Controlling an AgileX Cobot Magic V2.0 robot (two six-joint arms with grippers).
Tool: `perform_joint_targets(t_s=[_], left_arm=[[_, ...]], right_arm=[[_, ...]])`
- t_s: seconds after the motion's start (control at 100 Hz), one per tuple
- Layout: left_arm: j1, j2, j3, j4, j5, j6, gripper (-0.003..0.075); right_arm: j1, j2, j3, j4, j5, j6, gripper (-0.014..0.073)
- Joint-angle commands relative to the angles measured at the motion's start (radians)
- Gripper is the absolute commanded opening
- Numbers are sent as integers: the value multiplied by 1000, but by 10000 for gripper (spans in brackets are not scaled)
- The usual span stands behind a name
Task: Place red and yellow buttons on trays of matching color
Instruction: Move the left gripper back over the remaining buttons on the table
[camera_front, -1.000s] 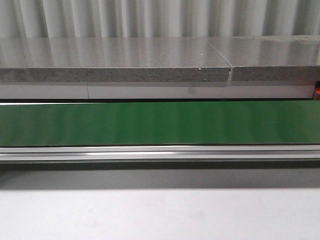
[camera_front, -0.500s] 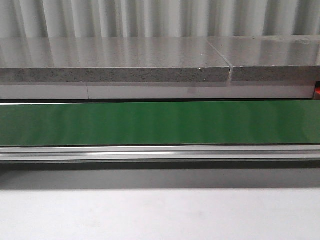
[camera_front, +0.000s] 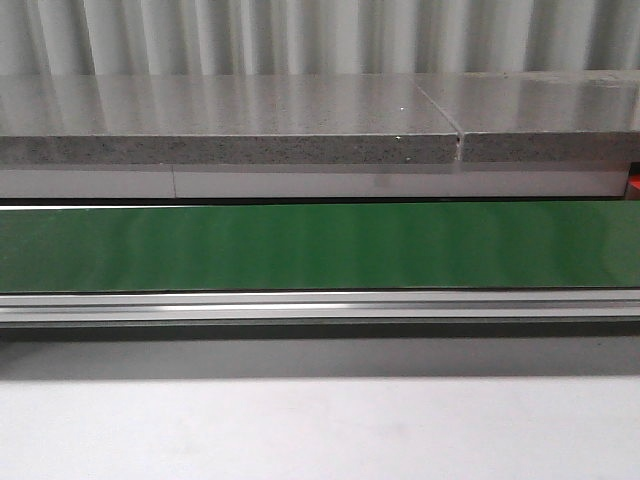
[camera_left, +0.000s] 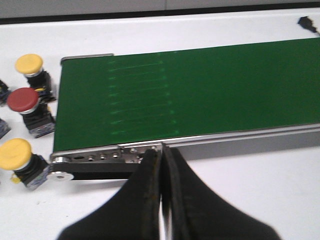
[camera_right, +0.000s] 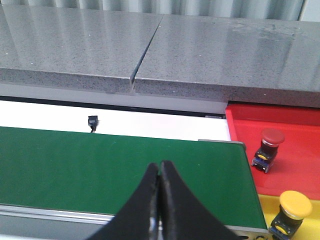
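In the left wrist view, two yellow buttons (camera_left: 28, 65) (camera_left: 16, 156) and a red button (camera_left: 23, 101) stand on the white table beside the end of the green conveyor belt (camera_left: 200, 90). My left gripper (camera_left: 161, 152) is shut and empty, over the belt's near rail. In the right wrist view, a red button (camera_right: 270, 142) stands on the red tray (camera_right: 300, 155) and a yellow button (camera_right: 292, 210) on the yellow tray (camera_right: 267, 205), past the belt's end. My right gripper (camera_right: 159, 166) is shut and empty above the belt (camera_right: 100, 160). No gripper shows in the front view.
A grey stone shelf (camera_front: 230, 125) runs behind the belt (camera_front: 320, 245). A small black piece (camera_right: 93, 122) lies on the white strip behind the belt. Parts of dark button bases (camera_left: 2, 92) show at the left wrist view's edge.
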Motion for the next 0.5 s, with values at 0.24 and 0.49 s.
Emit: perform_joint_targets(t_s=[0.24,0.49], left_arm=[[209,250,-154,8,-88,-9,115],[307,385,-228,8,-6,-10,430]], right_arm=[[0,6,-25,1,-75,-7,-67],[0,6,-25,1,-75,-7,-67]])
